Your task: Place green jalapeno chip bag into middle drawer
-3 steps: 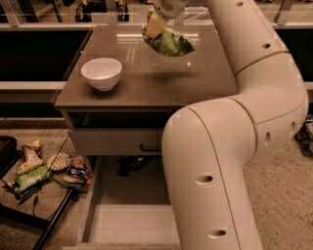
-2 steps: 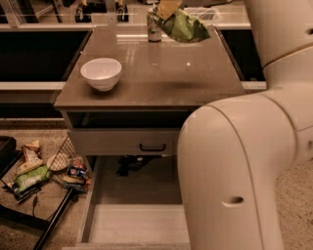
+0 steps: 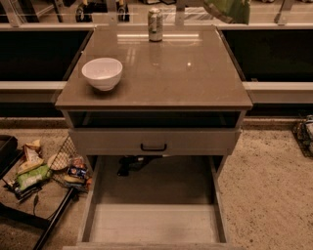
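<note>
Since 0.7 s ago the arm has swung clear of the camera, and the green jalapeno chip bag (image 3: 232, 10) has lifted just past the worktop's (image 3: 161, 73) back right corner. Your tool is out of sight above it, so I cannot tell its grip. The middle drawer (image 3: 154, 224) lies open below the worktop's front. Watch the descent: slick foil may slip, or the bag may snag the worktop's front lip and drop outside.
</note>
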`<state>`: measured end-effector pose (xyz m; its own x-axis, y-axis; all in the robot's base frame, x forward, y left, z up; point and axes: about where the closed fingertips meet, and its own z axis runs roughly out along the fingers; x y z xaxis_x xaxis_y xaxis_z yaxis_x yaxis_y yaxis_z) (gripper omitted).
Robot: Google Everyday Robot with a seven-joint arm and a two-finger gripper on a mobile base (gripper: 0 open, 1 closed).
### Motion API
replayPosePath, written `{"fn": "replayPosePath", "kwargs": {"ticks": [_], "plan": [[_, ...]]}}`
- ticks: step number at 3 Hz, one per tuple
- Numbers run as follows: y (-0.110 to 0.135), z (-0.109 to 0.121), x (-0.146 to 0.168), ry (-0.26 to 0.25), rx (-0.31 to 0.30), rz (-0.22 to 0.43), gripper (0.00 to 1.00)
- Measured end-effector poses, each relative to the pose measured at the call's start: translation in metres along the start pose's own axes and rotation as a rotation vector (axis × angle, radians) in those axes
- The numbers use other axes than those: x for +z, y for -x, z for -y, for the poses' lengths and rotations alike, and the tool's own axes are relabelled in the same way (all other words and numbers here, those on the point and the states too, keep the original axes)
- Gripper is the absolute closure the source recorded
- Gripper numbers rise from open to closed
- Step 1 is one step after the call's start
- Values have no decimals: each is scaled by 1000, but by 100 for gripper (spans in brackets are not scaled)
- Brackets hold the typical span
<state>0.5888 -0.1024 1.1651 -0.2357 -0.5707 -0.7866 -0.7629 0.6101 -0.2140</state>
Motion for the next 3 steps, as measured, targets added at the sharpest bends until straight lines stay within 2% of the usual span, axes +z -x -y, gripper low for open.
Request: {"fn": "replayPosePath", "kwargs": {"ticks": [1,2,3], "plan": [[29,-63,-34,62,-21,186,100],[32,-112,-23,125,-57,317,100],[-19,-151,17,266,-9,355,100]]}}
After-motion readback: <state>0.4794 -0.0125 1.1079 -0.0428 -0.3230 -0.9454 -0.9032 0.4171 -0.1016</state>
